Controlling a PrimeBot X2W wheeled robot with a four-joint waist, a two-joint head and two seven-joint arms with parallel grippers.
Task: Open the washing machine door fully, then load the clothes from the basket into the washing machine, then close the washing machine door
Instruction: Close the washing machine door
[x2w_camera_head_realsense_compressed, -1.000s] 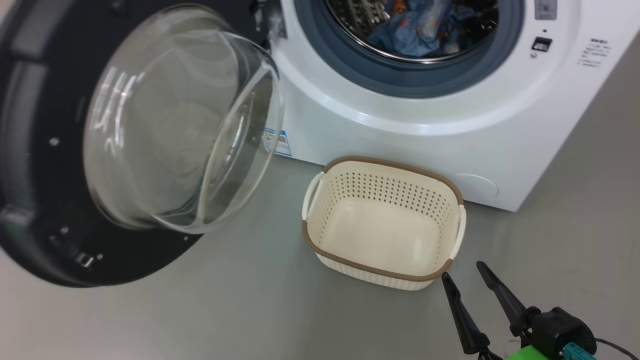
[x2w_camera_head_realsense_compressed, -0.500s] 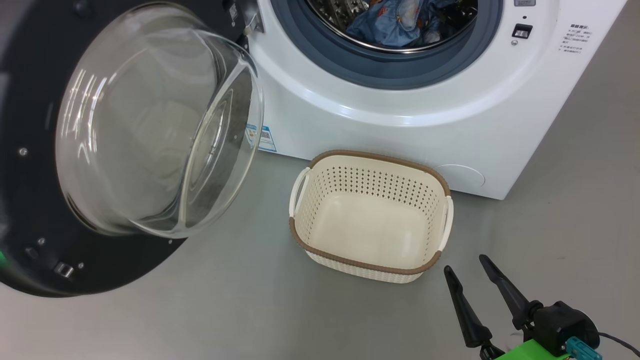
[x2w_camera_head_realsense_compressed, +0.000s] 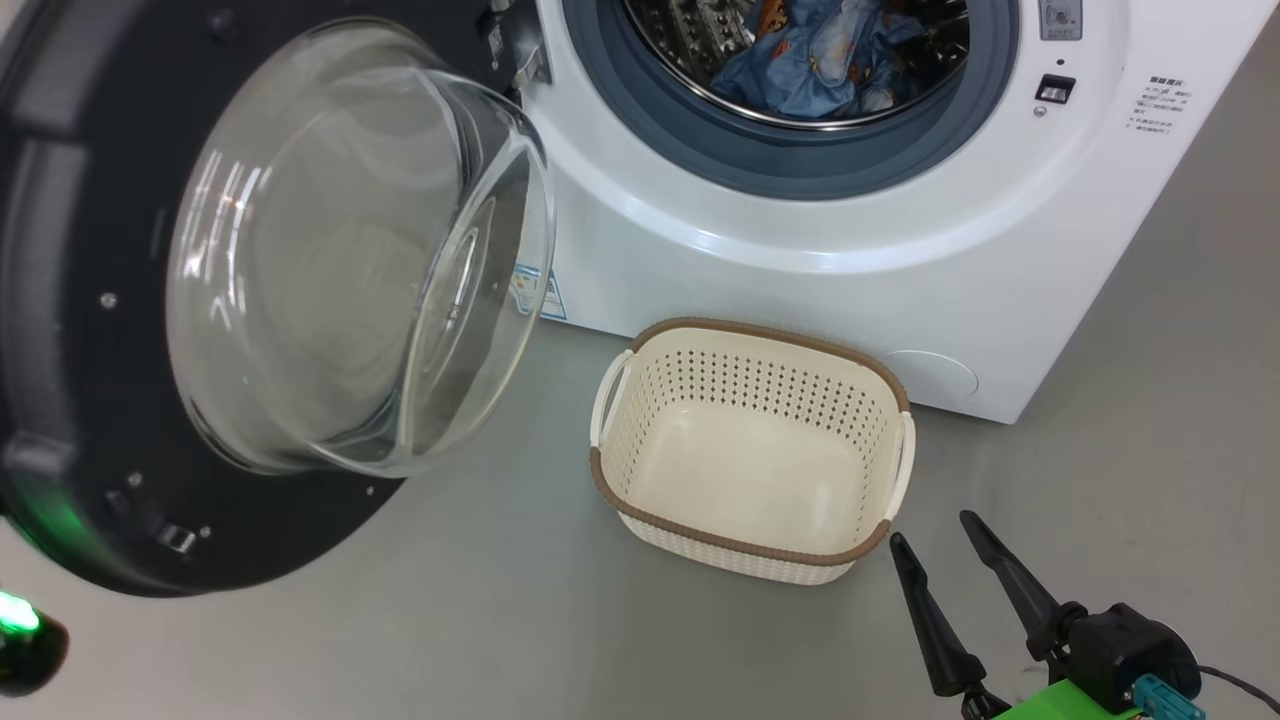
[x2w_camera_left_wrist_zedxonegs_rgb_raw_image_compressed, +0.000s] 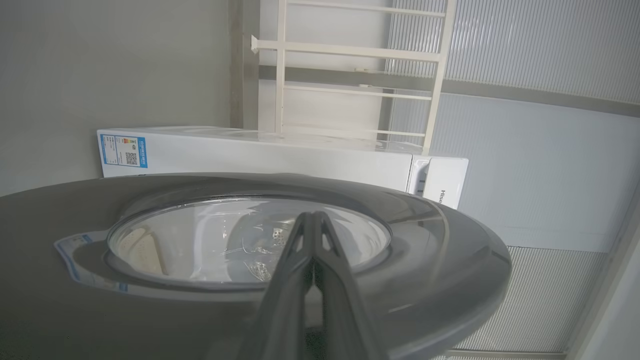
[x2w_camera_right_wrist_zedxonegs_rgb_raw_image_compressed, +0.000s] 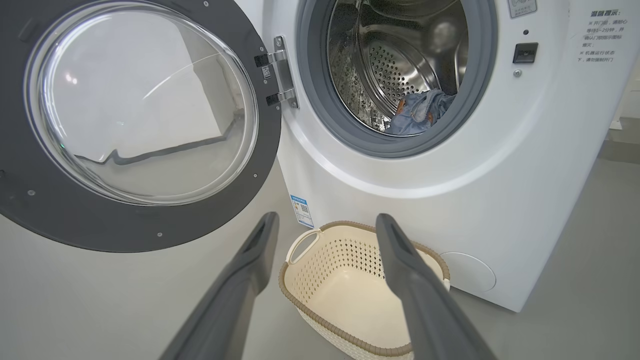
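The right gripper (x2w_camera_head_realsense_compressed: 938, 545) hangs low over the floor (x2w_camera_head_realsense_compressed: 500, 620), its two fingers (x2w_camera_head_realsense_compressed: 930, 625) spread apart with nothing between them, tips near the closest corner of the basket (x2w_camera_head_realsense_compressed: 740, 545) but not touching it. From the right wrist the same two fingers (x2w_camera_right_wrist_zedxonegs_rgb_raw_image_compressed: 240, 280) frame the basket (x2w_camera_right_wrist_zedxonegs_rgb_raw_image_compressed: 345, 340) below them.

The left gripper (x2w_camera_left_wrist_zedxonegs_rgb_raw_image_compressed: 313, 220) has its two fingers (x2w_camera_left_wrist_zedxonegs_rgb_raw_image_compressed: 295, 270) pressed together tip to tip, holding nothing. They lie over the outer face of the washing machine door (x2w_camera_left_wrist_zedxonegs_rgb_raw_image_compressed: 440, 280); whether they touch it cannot be told.

There is one basket, empty, standing upright on the floor just in front of the washing machine (x2w_camera_head_realsense_compressed: 800, 280). It has two white side handles, one on its left (x2w_camera_head_realsense_compressed: 603, 395) and one on its right (x2w_camera_head_realsense_compressed: 905, 465).

The one washing machine door (x2w_camera_head_realsense_compressed: 90, 480) is swung wide open to the left of the machine, its single clear glass bowl (x2w_camera_head_realsense_compressed: 330, 260) bulging toward the basket.

The clothes (x2w_camera_head_realsense_compressed: 800, 70) are one bundle of blue fabric with orange prints, lying inside the steel drum (x2w_camera_right_wrist_zedxonegs_rgb_raw_image_compressed: 400, 65) behind the grey-blue gasket (x2w_camera_head_realsense_compressed: 800, 165). One small blue label (x2w_camera_head_realsense_compressed: 535, 295) sits low on the machine's front, partly behind the glass.
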